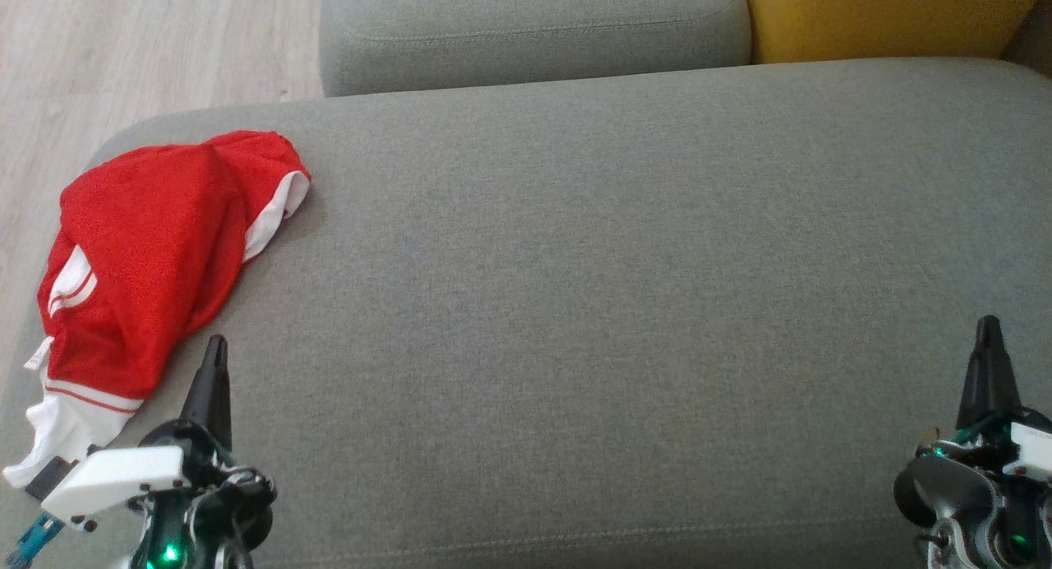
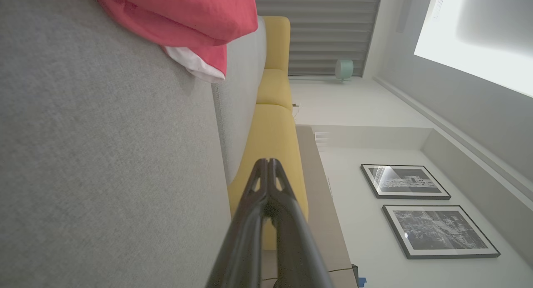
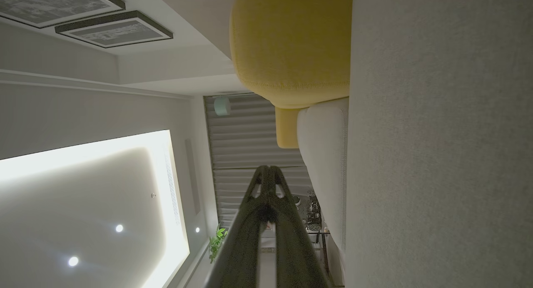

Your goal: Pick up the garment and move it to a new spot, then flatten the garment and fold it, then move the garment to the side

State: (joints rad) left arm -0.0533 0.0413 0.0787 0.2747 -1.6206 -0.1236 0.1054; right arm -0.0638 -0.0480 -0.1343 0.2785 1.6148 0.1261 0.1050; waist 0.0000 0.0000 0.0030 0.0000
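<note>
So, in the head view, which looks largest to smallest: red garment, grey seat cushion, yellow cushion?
1. grey seat cushion, largest.
2. red garment.
3. yellow cushion, smallest, though farther away and cut by the picture's edge.

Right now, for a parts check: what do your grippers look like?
Left gripper: long black tapered fingers, white block at the wrist, green light, thin wires. Right gripper: same black fingers, dark round housing, white block, green lights.

Red-white garment [image 1: 140, 265] crumpled, couch's left edge.
</note>
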